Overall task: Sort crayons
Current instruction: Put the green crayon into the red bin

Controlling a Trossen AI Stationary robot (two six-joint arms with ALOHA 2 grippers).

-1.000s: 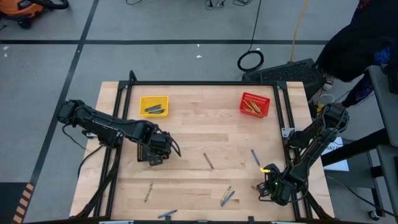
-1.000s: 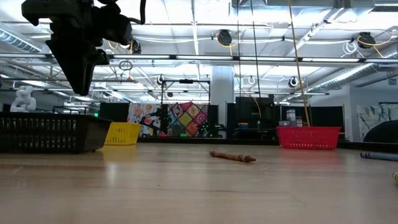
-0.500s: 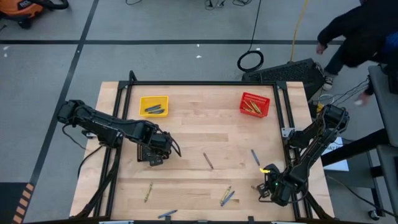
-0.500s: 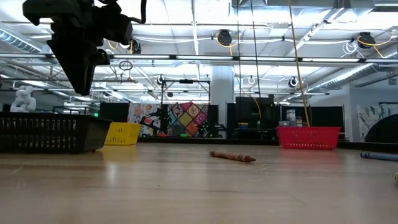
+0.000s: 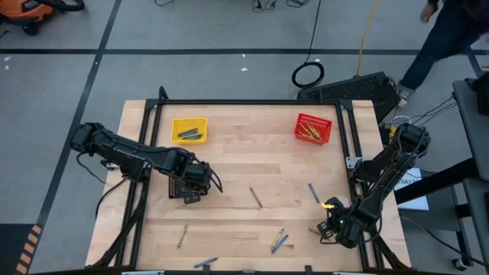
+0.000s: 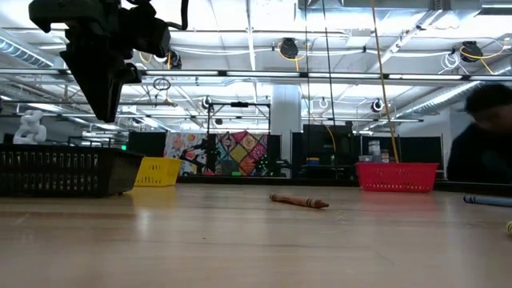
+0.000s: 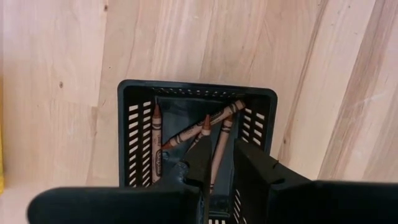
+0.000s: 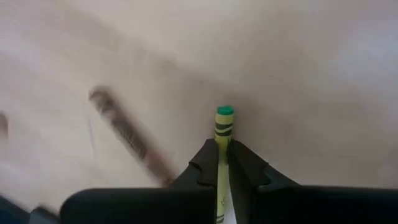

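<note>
Near the tabletop's (image 5: 229, 156) front right corner, my right jaws (image 8: 221, 163) had just snapped shut on a yellow-green crayon (image 8: 222, 134), pinched lengthwise, with a brown crayon (image 8: 127, 138) lying just beside it. That meant one more stick was ready to go to a basket. My left jaws (image 7: 219, 167) hung over the black basket (image 7: 258, 106) of brown crayons, unmoved, slightly parted, holding nothing.
</note>
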